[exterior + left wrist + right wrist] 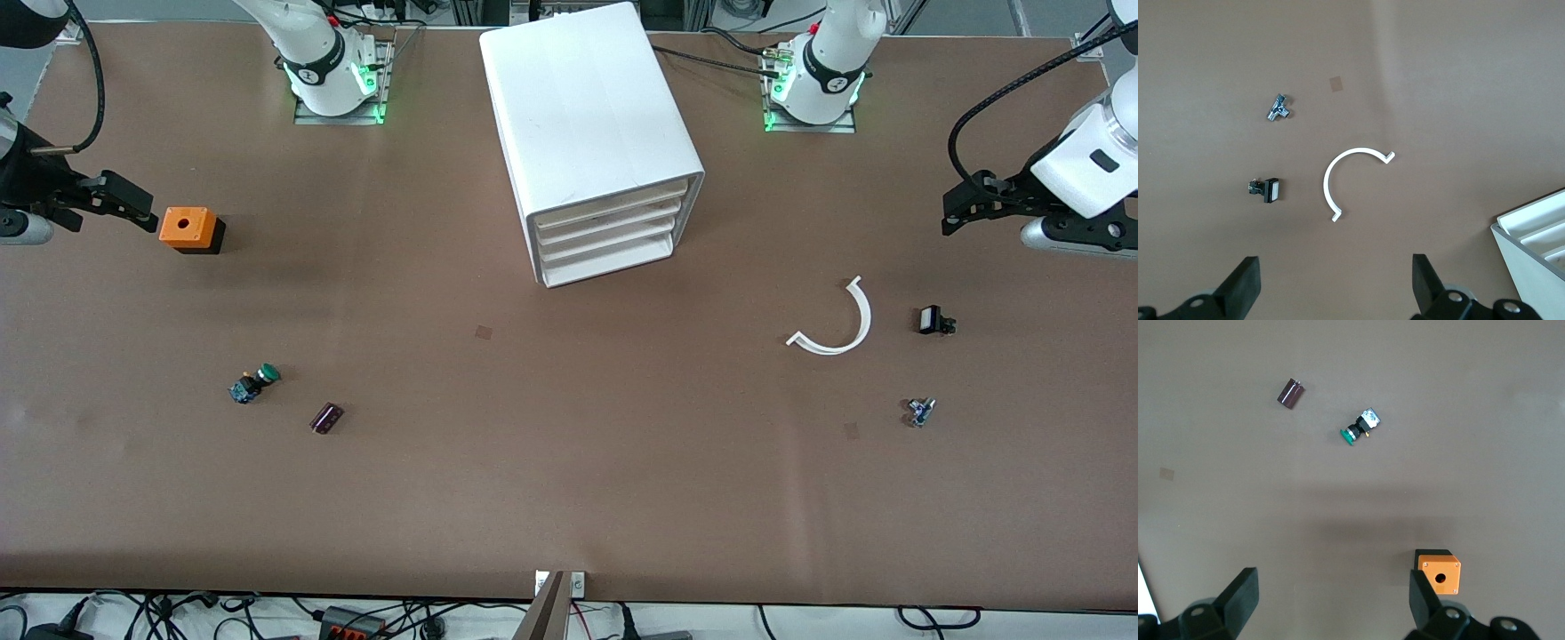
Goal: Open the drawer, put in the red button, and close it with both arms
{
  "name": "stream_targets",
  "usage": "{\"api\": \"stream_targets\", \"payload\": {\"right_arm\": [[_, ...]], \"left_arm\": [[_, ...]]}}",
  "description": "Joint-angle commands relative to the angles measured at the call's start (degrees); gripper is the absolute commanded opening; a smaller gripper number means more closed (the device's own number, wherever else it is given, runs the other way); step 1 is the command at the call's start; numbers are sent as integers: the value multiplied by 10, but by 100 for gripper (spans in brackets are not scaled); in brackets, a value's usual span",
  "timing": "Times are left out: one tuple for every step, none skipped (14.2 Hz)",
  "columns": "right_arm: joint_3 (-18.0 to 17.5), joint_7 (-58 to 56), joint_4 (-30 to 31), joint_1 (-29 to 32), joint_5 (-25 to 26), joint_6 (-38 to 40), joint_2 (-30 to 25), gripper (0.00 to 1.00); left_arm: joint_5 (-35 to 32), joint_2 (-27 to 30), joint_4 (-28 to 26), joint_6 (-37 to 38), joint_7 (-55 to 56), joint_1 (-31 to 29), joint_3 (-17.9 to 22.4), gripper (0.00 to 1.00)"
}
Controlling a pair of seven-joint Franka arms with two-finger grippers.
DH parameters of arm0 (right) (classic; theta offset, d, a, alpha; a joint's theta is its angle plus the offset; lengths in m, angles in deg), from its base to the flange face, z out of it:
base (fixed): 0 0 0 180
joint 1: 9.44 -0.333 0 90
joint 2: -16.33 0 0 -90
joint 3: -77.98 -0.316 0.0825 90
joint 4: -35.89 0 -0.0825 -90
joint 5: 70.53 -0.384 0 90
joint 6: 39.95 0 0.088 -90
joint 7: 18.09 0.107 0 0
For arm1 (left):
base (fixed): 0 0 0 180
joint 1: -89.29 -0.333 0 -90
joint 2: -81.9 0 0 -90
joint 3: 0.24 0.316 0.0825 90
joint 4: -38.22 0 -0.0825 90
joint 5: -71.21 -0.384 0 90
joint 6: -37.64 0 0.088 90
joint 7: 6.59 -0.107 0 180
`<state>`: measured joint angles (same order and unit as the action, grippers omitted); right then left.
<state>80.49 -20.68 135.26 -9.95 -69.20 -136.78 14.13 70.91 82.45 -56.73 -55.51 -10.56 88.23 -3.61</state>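
Observation:
No red-capped button shows in any view. The white drawer cabinet stands mid-table with its drawers shut; its corner shows in the left wrist view. My left gripper is open and empty, up over the left arm's end of the table; its wide-apart fingers show in the left wrist view. My right gripper is open and empty, up over the right arm's end of the table, beside the orange box; it shows in the right wrist view.
A green-capped button and a dark purple cylinder lie toward the right arm's end. A white arc, a black part with a white face and a small metal part lie toward the left arm's end.

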Motion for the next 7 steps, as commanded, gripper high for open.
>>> {"api": "stream_targets", "payload": {"right_arm": [[-6, 3, 5, 6, 0, 0, -7, 100], [-6, 3, 5, 6, 0, 0, -7, 100], [-6, 3, 5, 6, 0, 0, -7, 100], [-6, 3, 5, 6, -1, 0, -7, 100], [-6, 3, 6, 6, -1, 1, -7, 100], [-6, 3, 7, 6, -1, 6, -7, 100], [-6, 3, 7, 6, -1, 9, -7, 100]], "left_arm": [[7, 2, 2, 4, -6, -3, -3, 100], [7, 2, 3, 7, -7, -3, -3, 100], [7, 2, 3, 9, -6, -3, -3, 100], [7, 2, 3, 9, -6, -3, -3, 100], [7, 2, 3, 10, -6, -3, -3, 100], [7, 2, 3, 11, -6, -3, -3, 100], [7, 2, 3, 14, -6, -3, -3, 100]]}}
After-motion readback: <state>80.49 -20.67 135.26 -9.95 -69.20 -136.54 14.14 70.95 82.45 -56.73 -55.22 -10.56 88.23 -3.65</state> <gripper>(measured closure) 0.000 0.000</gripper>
